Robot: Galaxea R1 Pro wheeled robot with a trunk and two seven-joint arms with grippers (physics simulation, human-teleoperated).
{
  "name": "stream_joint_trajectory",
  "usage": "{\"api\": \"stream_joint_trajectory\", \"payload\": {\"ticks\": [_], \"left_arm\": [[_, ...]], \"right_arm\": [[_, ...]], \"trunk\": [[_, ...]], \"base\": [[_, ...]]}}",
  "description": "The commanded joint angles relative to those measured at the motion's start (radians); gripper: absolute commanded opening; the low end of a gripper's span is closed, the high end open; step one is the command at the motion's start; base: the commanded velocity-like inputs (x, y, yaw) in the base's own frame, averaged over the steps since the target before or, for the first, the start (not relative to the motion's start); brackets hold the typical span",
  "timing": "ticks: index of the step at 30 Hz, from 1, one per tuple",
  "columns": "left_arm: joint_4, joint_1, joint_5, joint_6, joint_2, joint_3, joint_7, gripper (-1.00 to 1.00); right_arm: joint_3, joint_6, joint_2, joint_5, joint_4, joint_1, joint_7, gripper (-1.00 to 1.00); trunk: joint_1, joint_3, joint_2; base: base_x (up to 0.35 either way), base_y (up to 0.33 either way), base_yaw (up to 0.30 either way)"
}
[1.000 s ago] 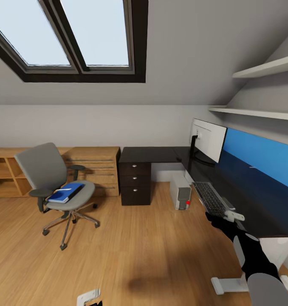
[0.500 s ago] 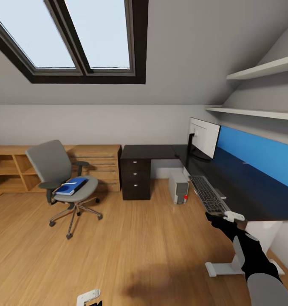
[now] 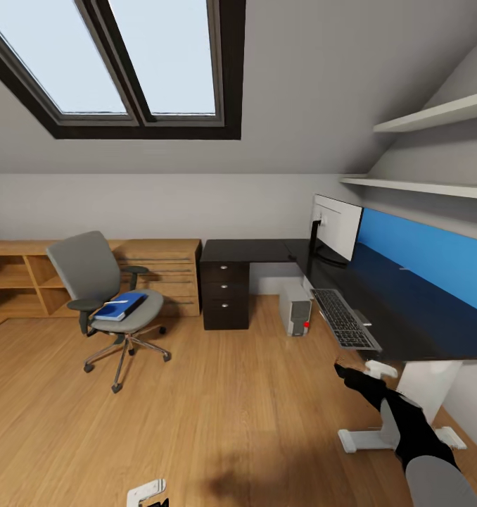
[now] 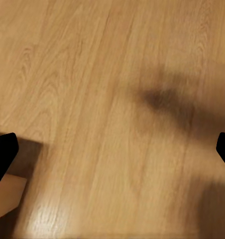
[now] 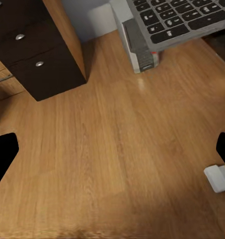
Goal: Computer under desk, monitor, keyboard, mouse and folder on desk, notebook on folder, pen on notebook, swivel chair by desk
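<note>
The glossy black desk [image 3: 259, 252] runs along the right wall, and the monitor [image 3: 335, 227] stands on it. In front of the monitor the dark keyboard [image 3: 344, 318] [image 5: 179, 20] lies on the desk by its front edge. Under the desk stands the grey computer [image 3: 295, 308] [image 5: 137, 42]. At the left, the grey swivel chair [image 3: 91, 271] holds the blue folder [image 3: 119, 307] on its seat. My right gripper [image 3: 378, 367] [image 5: 112, 154] hangs open over the floor, just below the desk edge near the keyboard. My left gripper [image 3: 145, 491] [image 4: 112, 152] is open above bare floor. Mouse, notebook and pen are too small to tell.
A dark three-drawer unit [image 3: 226, 296] [image 5: 38, 55] sits under the desk's left end, beside a low oak chest [image 3: 161, 278] and open oak shelves [image 3: 13, 282]. The desk's white foot [image 3: 369, 440] rests on the floor by my right arm. Wall shelves [image 3: 421, 186] hang above the desk.
The whole view has shifted, so the camera moved. My right gripper has dropped from the keyboard's near end to below the desk edge. The keyboard stays on the desk.
</note>
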Motion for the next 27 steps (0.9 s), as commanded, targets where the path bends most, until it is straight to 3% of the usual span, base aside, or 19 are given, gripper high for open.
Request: {"api": "stream_joint_trajectory", "payload": {"ticks": [1,6,11,13,14,17,18,20,22,27], "left_arm": [[0.000,-0.001,0.001,-0.003,-0.001,0.005,0.000,1.00],[0.000,-0.001,0.002,-0.003,0.000,0.006,0.001,1.00],[0.000,-0.001,0.002,-0.003,0.001,0.006,0.001,1.00],[0.001,-0.001,0.002,-0.003,0.001,0.006,0.001,1.00],[0.001,-0.001,0.002,-0.003,0.001,0.006,0.001,1.00],[0.001,-0.001,0.002,-0.003,0.001,0.006,0.001,1.00],[0.001,-0.001,0.002,-0.003,0.001,0.006,0.001,1.00],[0.001,-0.001,0.002,-0.003,0.001,0.006,0.001,1.00],[0.001,-0.001,0.002,-0.003,0.002,0.006,0.001,1.00],[0.001,-0.001,0.002,-0.003,0.002,0.006,0.001,1.00]], "right_arm": [[-0.007,0.004,0.001,0.007,0.012,-0.001,0.005,1.00],[-0.011,-0.003,0.004,-0.005,0.067,-0.001,-0.021,1.00],[-0.016,-0.002,0.003,-0.090,0.092,-0.001,-0.027,1.00],[-0.023,-0.002,0.001,-0.179,0.106,-0.001,-0.026,1.00],[-0.027,-0.002,-0.001,-0.249,0.113,-0.001,-0.025,1.00],[-0.030,-0.001,-0.003,-0.358,0.119,-0.001,-0.024,1.00],[-0.031,-0.001,-0.004,-0.426,0.121,-0.001,-0.024,1.00],[-0.032,0.001,-0.004,-0.510,0.123,-0.001,-0.024,1.00],[-0.033,0.004,-0.003,-0.572,0.124,-0.001,-0.024,1.00],[-0.033,0.010,-0.003,-0.669,0.123,-0.001,-0.024,1.00]], "trunk": [[0.000,-0.001,-0.001],[0.000,-0.001,-0.001],[0.000,-0.001,-0.001],[0.000,-0.001,-0.001],[0.000,-0.001,-0.001],[0.000,-0.001,-0.001],[0.000,-0.001,-0.001],[0.000,-0.001,-0.001],[0.000,-0.001,-0.001],[0.000,-0.001,-0.001]], "base": [[-0.004,0.000,0.000],[-0.001,0.000,0.000],[0.000,0.000,0.000],[0.000,0.000,0.000],[0.000,0.000,0.000],[0.000,0.000,0.000],[0.000,0.000,0.000],[0.000,0.000,0.000],[0.000,0.000,0.000],[0.000,0.000,0.000]]}}
